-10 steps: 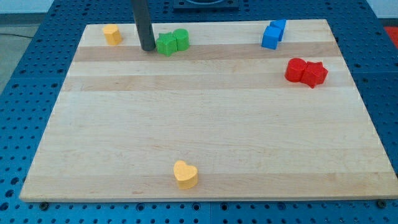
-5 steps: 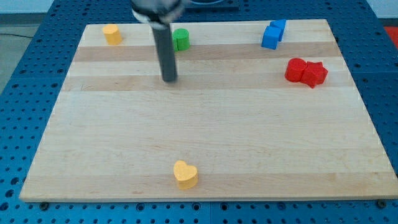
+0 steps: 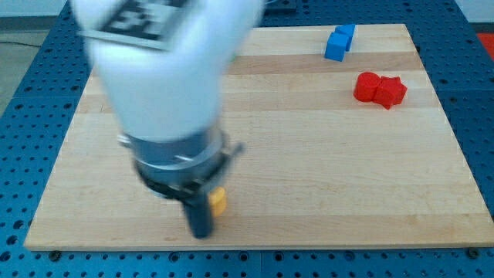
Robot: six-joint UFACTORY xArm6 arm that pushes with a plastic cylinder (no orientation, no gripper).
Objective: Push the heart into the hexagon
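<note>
Jaws: I carry none; my arm ends in a straight dark rod, so there is no opening or closing to record.
My tip (image 3: 201,234): down at the board's lower edge, left of centre in the view, just left of the yellow block and seemingly touching it.
Yellow heart (image 3: 218,201): only a sliver shows, at the right of my rod; the rest sits behind it, so the heart shape cannot be read here.
Hexagon: not visible; my blurred white arm body (image 3: 166,73) covers the view's top left.
Arm collar (image 3: 181,166): dark ring under the white body, hanging over the board's lower-left area.
Red blocks (image 3: 380,89): two, touching, near the view's right edge, well apart from my tip; shapes unclear.
Blue blocks (image 3: 339,42): two, touching, at the view's top right, above the red pair.
Board (image 3: 332,177): pale wood on a blue perforated table (image 3: 478,116).
</note>
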